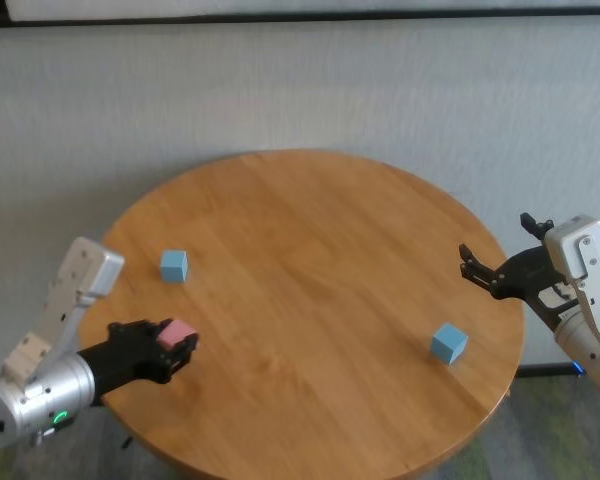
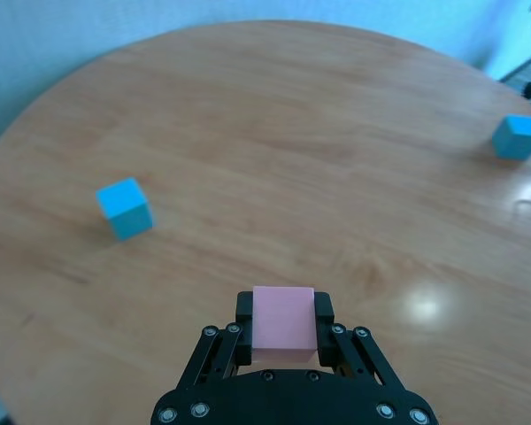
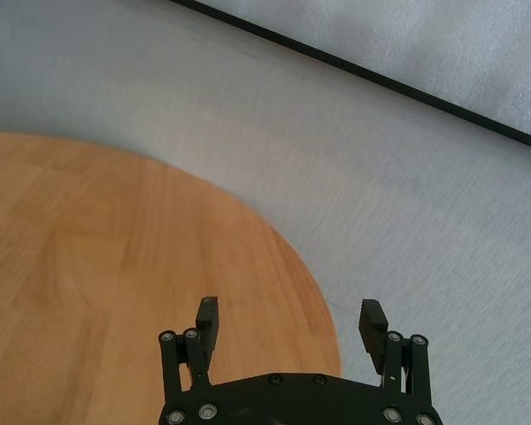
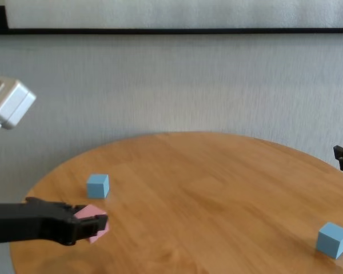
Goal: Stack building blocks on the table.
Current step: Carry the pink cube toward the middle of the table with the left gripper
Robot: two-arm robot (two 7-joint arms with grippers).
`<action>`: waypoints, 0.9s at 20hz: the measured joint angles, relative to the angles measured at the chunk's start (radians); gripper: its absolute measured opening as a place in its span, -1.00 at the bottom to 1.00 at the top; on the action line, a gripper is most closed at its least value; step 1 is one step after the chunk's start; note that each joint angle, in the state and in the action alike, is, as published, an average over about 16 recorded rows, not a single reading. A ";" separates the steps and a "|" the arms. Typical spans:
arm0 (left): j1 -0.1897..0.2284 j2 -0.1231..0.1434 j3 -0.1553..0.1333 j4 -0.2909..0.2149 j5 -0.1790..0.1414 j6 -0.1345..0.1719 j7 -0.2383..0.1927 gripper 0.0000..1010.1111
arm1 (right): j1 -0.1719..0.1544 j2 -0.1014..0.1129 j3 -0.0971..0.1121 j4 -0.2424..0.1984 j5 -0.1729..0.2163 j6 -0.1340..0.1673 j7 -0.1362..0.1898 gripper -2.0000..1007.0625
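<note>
My left gripper [image 1: 176,345] is shut on the pale pink block [image 1: 178,333] and holds it just above the round wooden table [image 1: 320,230] at its near left; the block shows between the fingers in the left wrist view [image 2: 283,323] and in the chest view [image 4: 90,216]. One light blue block [image 1: 174,265] lies on the table just beyond it, also in the left wrist view [image 2: 124,208] and chest view [image 4: 98,186]. The other light blue block [image 1: 448,343] lies at the near right [image 2: 519,135] [image 4: 333,239]. My right gripper [image 1: 497,258] is open and empty at the table's right edge [image 3: 292,320].
Grey carpet [image 1: 310,90] surrounds the table. A dark baseboard strip [image 4: 171,31] runs along the far wall.
</note>
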 joint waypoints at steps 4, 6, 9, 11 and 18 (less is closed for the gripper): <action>-0.055 0.007 0.040 0.029 0.017 -0.026 -0.071 -0.21 | 0.000 0.000 0.000 0.000 0.000 0.000 0.000 1.00; -0.085 0.006 0.062 0.046 0.024 -0.037 -0.105 -0.21 | 0.000 0.000 0.000 0.000 0.000 0.000 0.000 1.00; -0.128 0.001 0.099 0.073 0.030 -0.049 -0.152 -0.21 | 0.000 0.000 0.000 0.000 0.000 0.000 0.000 1.00; -0.155 -0.005 0.123 0.092 0.035 -0.055 -0.176 -0.21 | 0.000 0.000 0.000 0.000 0.000 0.000 0.000 1.00; -0.225 -0.036 0.193 0.160 0.044 -0.065 -0.224 -0.21 | 0.000 0.000 0.000 0.000 0.000 0.000 0.000 1.00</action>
